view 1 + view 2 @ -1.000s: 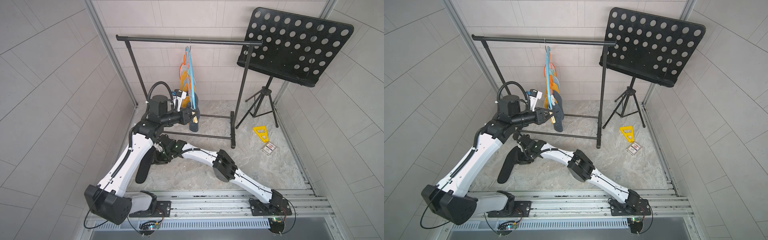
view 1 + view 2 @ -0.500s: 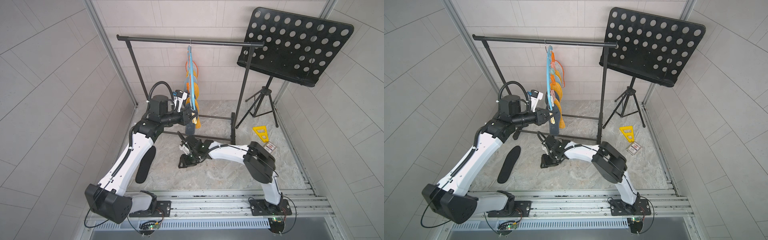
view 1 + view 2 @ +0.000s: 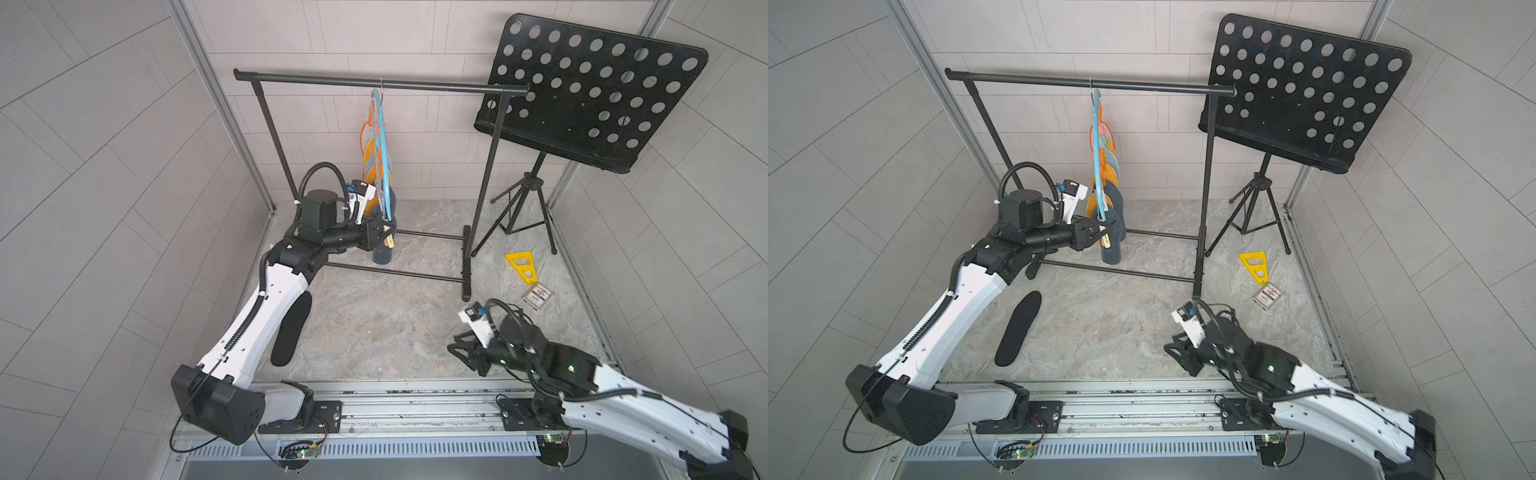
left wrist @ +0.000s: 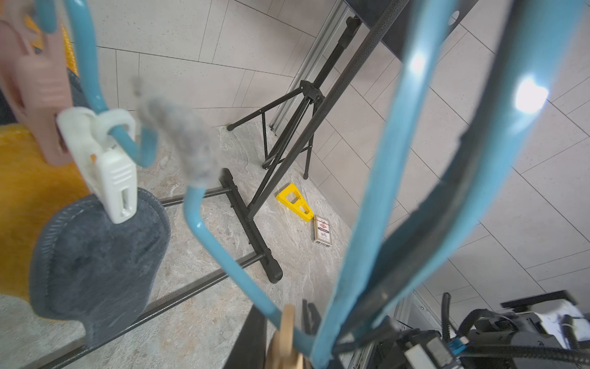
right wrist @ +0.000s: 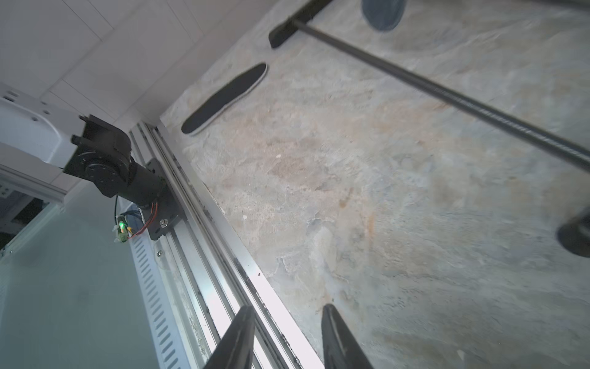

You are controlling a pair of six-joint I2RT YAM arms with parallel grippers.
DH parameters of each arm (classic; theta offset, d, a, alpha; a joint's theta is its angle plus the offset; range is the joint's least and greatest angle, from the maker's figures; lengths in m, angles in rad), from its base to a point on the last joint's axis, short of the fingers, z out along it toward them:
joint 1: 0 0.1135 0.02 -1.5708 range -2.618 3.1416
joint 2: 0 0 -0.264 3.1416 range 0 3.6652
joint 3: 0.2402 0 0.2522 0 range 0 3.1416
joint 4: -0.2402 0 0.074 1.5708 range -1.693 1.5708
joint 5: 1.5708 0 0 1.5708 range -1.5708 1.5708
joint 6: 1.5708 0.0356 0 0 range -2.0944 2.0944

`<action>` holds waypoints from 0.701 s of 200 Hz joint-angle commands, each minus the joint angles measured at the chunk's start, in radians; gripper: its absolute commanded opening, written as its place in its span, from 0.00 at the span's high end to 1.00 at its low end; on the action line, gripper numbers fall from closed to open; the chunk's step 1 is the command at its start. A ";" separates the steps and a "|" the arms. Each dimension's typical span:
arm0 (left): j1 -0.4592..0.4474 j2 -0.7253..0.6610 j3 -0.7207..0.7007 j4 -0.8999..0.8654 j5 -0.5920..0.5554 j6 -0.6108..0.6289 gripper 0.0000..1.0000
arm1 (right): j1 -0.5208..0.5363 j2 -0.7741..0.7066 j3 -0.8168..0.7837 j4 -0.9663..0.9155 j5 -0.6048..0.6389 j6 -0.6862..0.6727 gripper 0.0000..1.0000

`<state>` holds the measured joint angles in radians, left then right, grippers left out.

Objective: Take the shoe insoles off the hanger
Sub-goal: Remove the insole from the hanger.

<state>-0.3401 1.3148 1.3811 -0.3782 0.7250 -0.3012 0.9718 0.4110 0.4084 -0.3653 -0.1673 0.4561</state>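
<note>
Red-and-white labelled box (image 3: 537,295): its writing is unreadable.

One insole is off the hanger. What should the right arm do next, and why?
Probably reach the open, empty right gripper toward the black insole, to bring it to the hanger. The left gripper grips the hanger's lower end, and only the black insole lies on the floor.

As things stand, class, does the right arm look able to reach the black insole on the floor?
Probably yes: bare floor lies between the right gripper and the black insole, and the gripper is empty.
</note>
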 commanded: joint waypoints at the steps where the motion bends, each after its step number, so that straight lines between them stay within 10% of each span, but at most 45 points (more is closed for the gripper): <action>1: 0.000 0.014 -0.036 -0.097 0.001 0.014 1.00 | 0.013 -0.253 -0.129 -0.028 0.165 0.004 0.65; 18: 0.000 0.015 -0.043 -0.103 -0.001 0.023 1.00 | 0.021 -0.405 -0.154 -0.090 0.308 0.046 0.67; 70: 0.001 0.010 -0.047 -0.139 -0.007 0.048 0.96 | 0.021 -0.228 -0.110 -0.079 0.265 0.002 0.65; 110: 0.001 -0.041 -0.036 -0.257 -0.105 0.089 0.02 | 0.021 -0.250 -0.122 -0.075 0.267 0.005 0.65; 140: 0.001 -0.178 -0.109 -0.330 -0.177 0.138 0.00 | 0.021 -0.247 -0.126 -0.069 0.258 0.005 0.65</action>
<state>-0.3393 1.2686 1.3277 -0.5880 0.6163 -0.2306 0.9882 0.1680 0.2821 -0.4374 0.0845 0.4702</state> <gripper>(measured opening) 0.996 0.349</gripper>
